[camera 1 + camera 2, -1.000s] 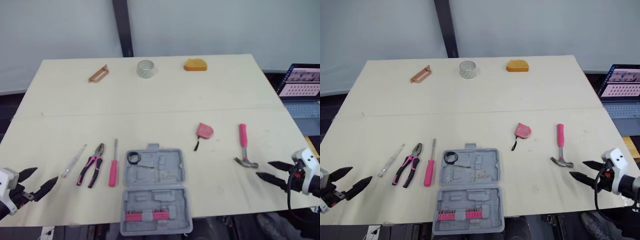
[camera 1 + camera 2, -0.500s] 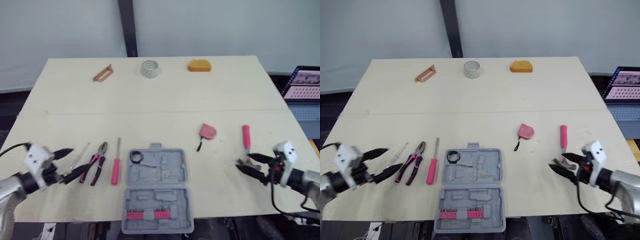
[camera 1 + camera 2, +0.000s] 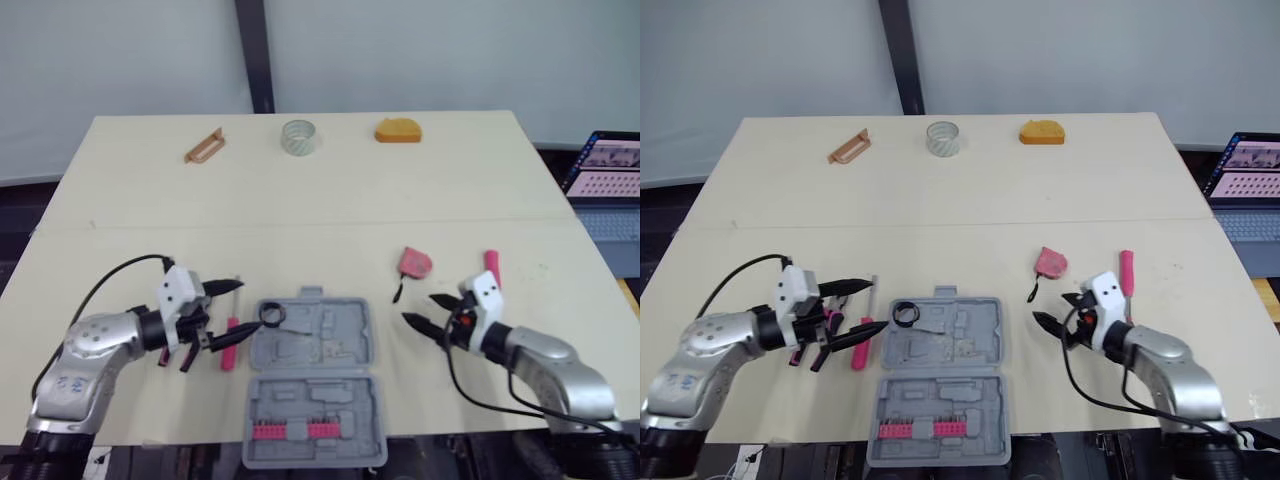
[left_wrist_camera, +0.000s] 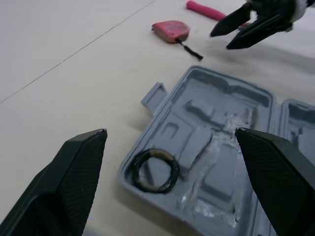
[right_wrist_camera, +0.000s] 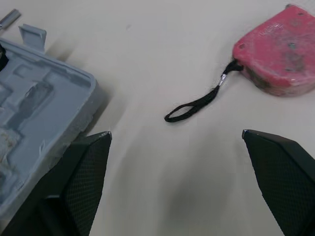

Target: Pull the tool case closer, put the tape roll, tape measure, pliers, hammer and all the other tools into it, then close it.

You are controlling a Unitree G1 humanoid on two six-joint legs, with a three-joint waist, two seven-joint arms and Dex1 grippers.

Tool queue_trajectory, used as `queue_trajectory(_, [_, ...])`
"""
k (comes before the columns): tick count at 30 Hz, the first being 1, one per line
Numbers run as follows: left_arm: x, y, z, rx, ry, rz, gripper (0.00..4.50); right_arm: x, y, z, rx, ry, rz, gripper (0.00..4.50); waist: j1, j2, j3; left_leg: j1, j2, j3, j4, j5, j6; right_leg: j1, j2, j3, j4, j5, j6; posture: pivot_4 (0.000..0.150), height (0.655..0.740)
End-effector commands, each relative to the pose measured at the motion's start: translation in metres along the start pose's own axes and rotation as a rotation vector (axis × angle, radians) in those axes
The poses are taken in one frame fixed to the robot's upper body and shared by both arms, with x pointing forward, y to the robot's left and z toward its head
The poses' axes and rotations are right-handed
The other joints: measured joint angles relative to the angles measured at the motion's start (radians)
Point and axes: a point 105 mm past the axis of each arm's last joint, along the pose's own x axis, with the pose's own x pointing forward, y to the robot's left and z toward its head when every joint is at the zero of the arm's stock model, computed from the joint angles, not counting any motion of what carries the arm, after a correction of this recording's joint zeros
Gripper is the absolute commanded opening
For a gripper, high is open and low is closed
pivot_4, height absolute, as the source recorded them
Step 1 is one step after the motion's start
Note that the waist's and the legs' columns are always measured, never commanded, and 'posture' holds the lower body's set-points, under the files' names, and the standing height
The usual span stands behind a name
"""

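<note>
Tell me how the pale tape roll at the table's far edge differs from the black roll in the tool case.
The pale tape roll is translucent, the black roll dark. The pale one sits on the bare table; the black roll lies inside the open tool case. The pale one's band looks taller, the black roll's thin. Both are rings lying hole-up.

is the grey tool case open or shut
Open. The grey plastic tool case lies flat with both halves spread, moulded recesses facing up; a black ring sits in the far half.
</note>
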Motion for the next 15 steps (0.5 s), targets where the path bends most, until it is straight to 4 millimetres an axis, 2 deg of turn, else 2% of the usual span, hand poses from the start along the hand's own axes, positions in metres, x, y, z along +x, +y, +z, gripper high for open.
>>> queue_trajectory(1, [0.023,-0.011,0.012,0.041,-0.035,-0.097,4.50,0.010,0.002,0.008,-0.016,-0.012,-0.064,4.49,-0.002,0.000,0.000,0.000,0.000,0.000,0.000,0.000,0.000,0.000,0.000,0.000,0.000,0.000,0.000,0.150,0.7400])
queue_trajectory(7, [0.048,-0.019,0.020,0.085,-0.064,-0.182,4.50,0.017,-0.006,0.009,-0.010,0.000,-0.169,4.49,-0.006,0.000,0.000,0.000,0.000,0.000,-0.001,0.000,0.000,0.000,0.000,0.000,0.000,0.000,0.000,0.150,0.7400])
queue_trajectory(15, [0.057,-0.020,0.021,0.105,-0.075,-0.197,4.50,0.027,-0.005,0.011,0.003,-0.014,-0.201,4.49,-0.006,0.000,0.000,0.000,0.000,0.000,0.000,0.000,0.000,0.000,0.000,0.000,0.000,0.000,0.000,0.150,0.7400])
